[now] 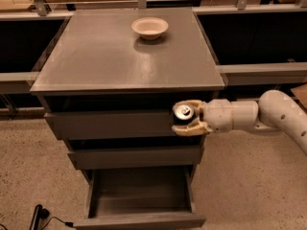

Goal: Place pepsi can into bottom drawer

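Note:
My gripper (186, 117) is shut on the pepsi can (182, 113), a dark can with its silver top facing the camera. It holds the can in the air in front of the top drawer's right end, below the cabinet top's front edge. The bottom drawer (139, 219) is pulled out and open below and to the left of the can, and its tray is empty. My white arm (259, 115) reaches in from the right.
A cream round bowl (150, 28) stands at the back of the grey cabinet top (110, 61). The two upper drawers (115, 126) are shut. A black cable (41, 214) lies on the speckled floor at lower left. Wooden rails run behind the cabinet.

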`<act>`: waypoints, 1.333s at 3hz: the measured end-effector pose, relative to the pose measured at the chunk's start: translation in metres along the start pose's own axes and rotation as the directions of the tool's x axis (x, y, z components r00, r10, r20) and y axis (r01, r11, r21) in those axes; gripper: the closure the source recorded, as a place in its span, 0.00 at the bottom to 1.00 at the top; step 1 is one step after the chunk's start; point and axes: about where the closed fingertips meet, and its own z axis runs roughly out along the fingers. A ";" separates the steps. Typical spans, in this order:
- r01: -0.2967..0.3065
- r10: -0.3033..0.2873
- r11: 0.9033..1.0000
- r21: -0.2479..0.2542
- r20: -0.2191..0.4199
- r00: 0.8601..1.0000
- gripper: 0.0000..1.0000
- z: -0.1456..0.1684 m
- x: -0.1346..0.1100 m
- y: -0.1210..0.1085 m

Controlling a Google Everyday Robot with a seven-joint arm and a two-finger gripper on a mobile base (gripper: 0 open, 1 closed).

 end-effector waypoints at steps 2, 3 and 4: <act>-0.095 0.095 0.995 -0.011 -0.017 0.995 1.00 0.003 0.047 0.009; -0.173 0.171 0.984 0.046 0.039 0.984 1.00 0.020 0.108 0.026; -0.172 0.164 0.983 0.059 0.124 0.979 1.00 0.047 0.179 0.059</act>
